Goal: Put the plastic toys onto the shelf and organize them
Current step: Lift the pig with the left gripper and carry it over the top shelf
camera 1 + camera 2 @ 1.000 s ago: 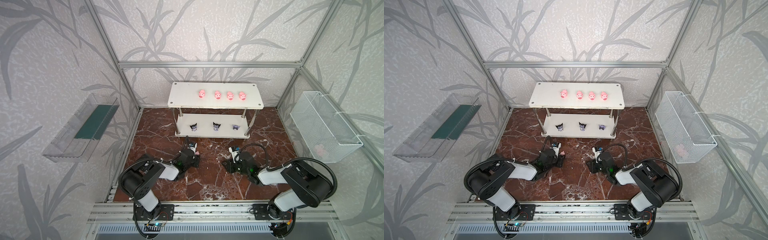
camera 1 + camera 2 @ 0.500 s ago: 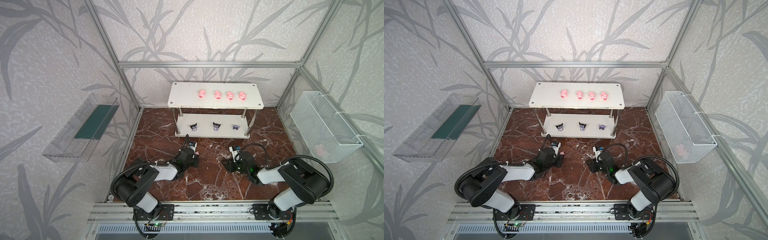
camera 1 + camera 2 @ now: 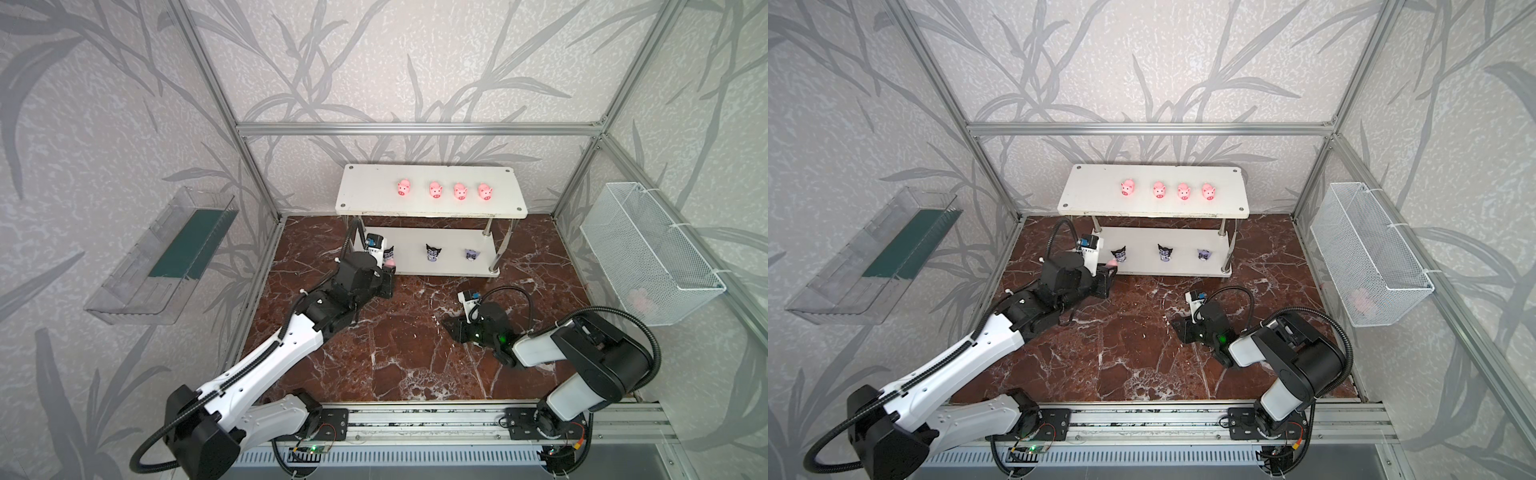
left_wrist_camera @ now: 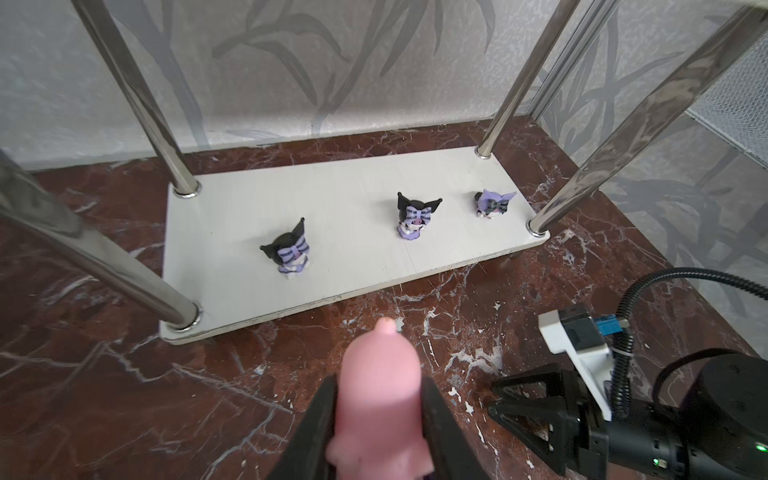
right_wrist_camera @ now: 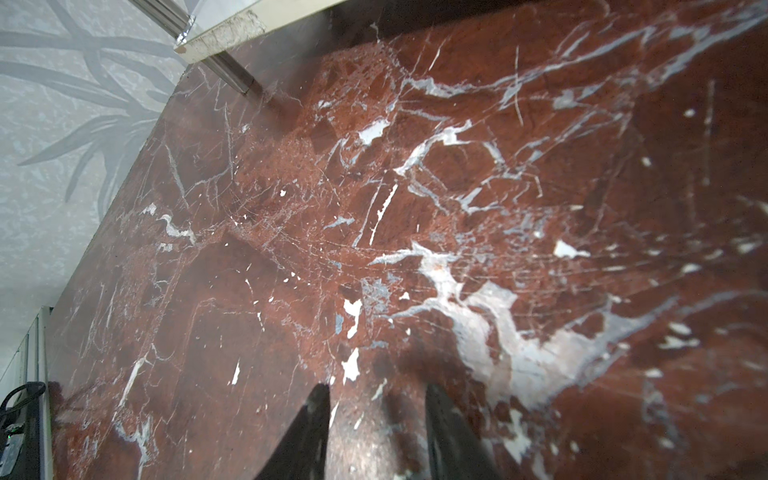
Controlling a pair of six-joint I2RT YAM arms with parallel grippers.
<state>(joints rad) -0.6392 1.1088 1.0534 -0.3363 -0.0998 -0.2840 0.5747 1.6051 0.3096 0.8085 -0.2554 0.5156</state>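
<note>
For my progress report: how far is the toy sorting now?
Done: four pigs stand on the shelf top, three horned figurines on its lower board. In hand: the left fingers grip a fifth pig. Left: setting that pig on the shelf.

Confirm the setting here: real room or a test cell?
Probably a staged robot test cell, not a real room: an aluminium frame holds wallpapered panels, the left arm and right arm bolt to a front rail, and the marble-look floor carries a small white shelf.
</note>
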